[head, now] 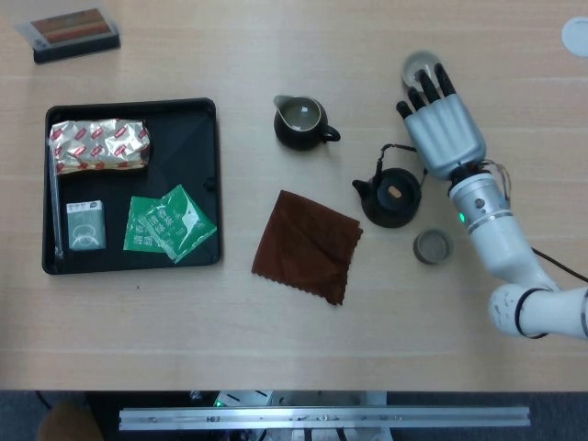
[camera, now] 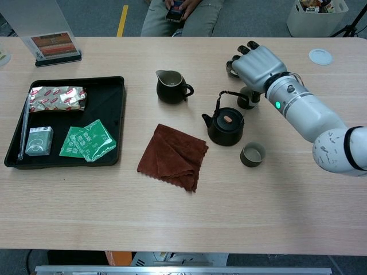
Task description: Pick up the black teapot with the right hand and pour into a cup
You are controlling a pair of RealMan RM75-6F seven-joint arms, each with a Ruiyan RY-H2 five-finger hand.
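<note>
Beside the black teapot (head: 392, 196), right hand (head: 441, 129) empty with fingers spread, cups (head: 432, 246) near, brown cloth (head: 308, 243) leftward.

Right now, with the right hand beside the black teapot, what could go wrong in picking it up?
The right hand is not visibly around the black teapot, so a grasp could miss its wire handle. Small cups crowd the hand and could get knocked. The near cup sits close to the pot's swing path.
</note>
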